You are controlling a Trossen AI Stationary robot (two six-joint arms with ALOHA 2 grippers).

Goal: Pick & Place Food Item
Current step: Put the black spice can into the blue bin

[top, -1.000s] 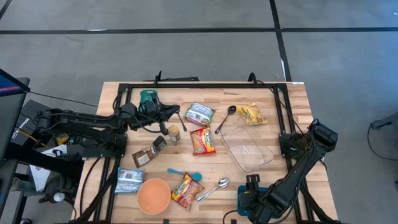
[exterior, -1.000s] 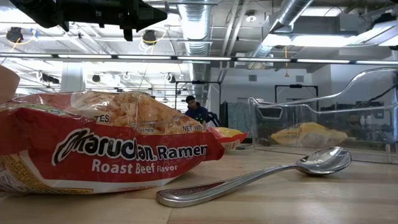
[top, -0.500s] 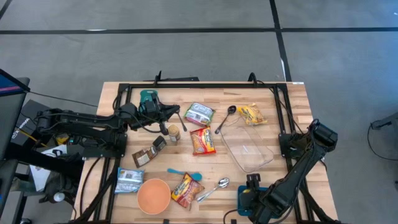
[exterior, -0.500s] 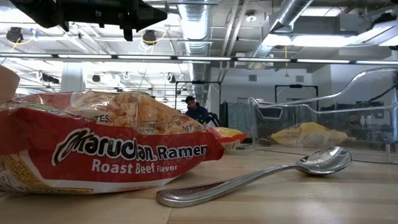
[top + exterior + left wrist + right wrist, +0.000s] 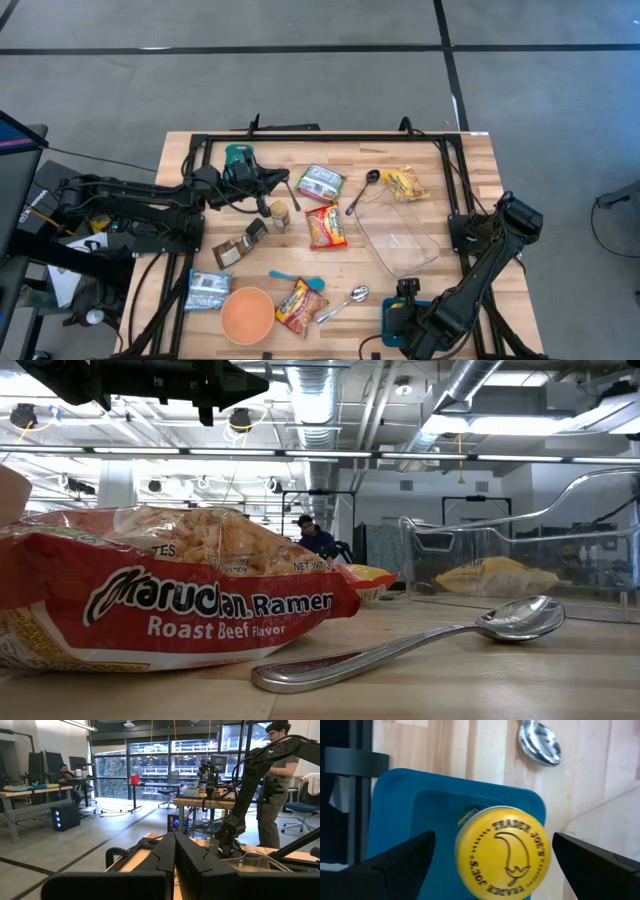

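A jar with a yellow printed lid (image 5: 502, 852) stands upright on a blue square tray (image 5: 405, 805) at the table's near edge, right of the middle. My right gripper (image 5: 494, 840) points down over it, open wide, one finger on each side of the lid and apart from it. In the high view the right gripper (image 5: 404, 293) hides the jar above the blue tray (image 5: 390, 322). My left gripper (image 5: 174, 851) is shut on nothing, held level above the table's far left part (image 5: 287, 184).
Ramen packs (image 5: 327, 228) (image 5: 301, 305), a green pack (image 5: 320, 183), a yellow bag (image 5: 405, 185), a clear tub (image 5: 400, 238), an orange bowl (image 5: 247, 313), a silver spoon (image 5: 345, 300) and a small jar (image 5: 279, 215) lie about. A person (image 5: 272, 785) stands beyond the table.
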